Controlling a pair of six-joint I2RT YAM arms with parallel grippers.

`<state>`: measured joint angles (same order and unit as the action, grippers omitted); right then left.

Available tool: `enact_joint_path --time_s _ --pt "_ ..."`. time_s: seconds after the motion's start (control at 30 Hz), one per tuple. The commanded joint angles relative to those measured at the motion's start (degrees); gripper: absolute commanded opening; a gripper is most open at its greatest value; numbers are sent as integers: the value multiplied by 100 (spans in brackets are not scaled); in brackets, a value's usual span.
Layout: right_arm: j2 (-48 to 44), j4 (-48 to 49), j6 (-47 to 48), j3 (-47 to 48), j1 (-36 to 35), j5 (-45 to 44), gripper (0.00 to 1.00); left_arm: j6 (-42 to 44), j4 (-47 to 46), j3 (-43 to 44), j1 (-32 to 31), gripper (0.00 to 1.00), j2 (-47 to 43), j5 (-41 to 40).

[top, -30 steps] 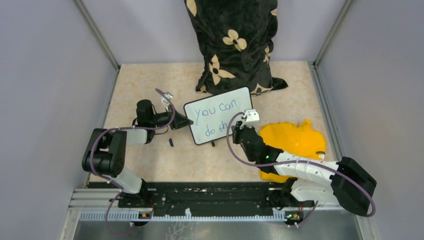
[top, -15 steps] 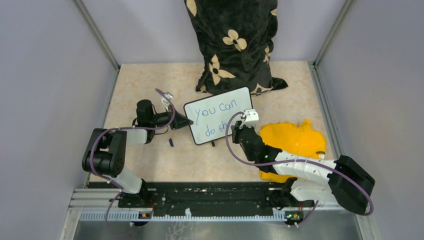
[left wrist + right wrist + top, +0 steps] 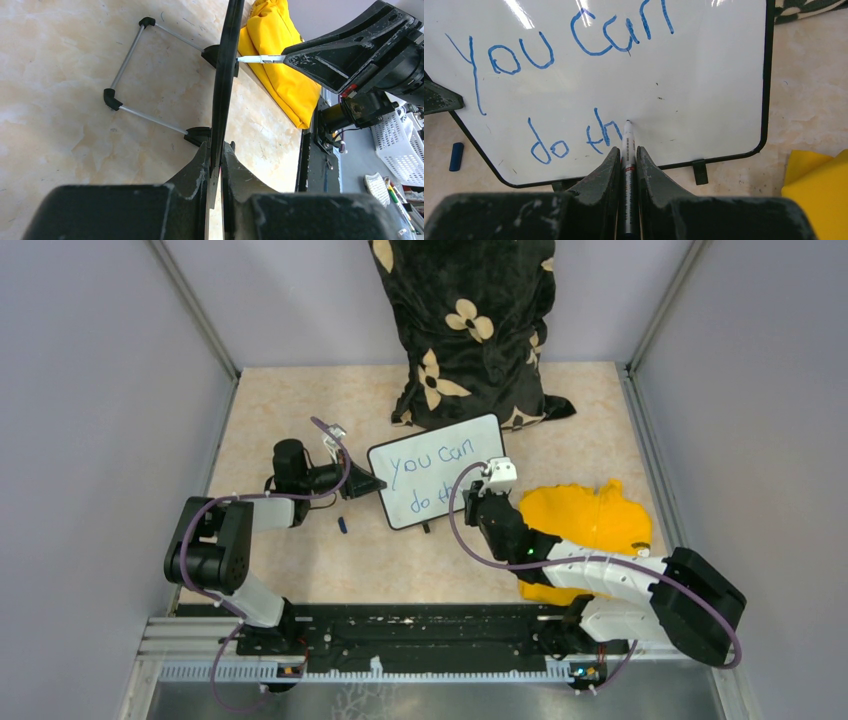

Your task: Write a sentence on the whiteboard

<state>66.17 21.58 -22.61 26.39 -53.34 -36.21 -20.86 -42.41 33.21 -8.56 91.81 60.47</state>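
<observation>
The sentence (image 3: 589, 50) is over half written: "You can" fills the top line and "do th" starts the second; I judge that only "is" is left to write. The board (image 3: 704, 90) stands mid-table on its feet, just in front of the pillow (image 3: 470, 330); the left gripper (image 3: 216, 147) is clamped on its left edge; the right gripper (image 3: 627, 150) grips the marker (image 3: 628, 132), tip touching the board just right of "th". Count: one board, one marker, one blue cap (image 3: 456, 156), one yellow cloth (image 3: 590, 520), one pillow, two arms.
</observation>
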Motion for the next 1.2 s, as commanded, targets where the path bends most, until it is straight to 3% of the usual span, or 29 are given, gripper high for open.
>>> enact_joint_path --time_s 0.0,1.17 --pt "44 280 -75 217 66 49 0 144 497 1 -85 14 188 -314" --pt "-326 34 -369 -241 61 87 0 161 528 7 -85 14 199 -316"
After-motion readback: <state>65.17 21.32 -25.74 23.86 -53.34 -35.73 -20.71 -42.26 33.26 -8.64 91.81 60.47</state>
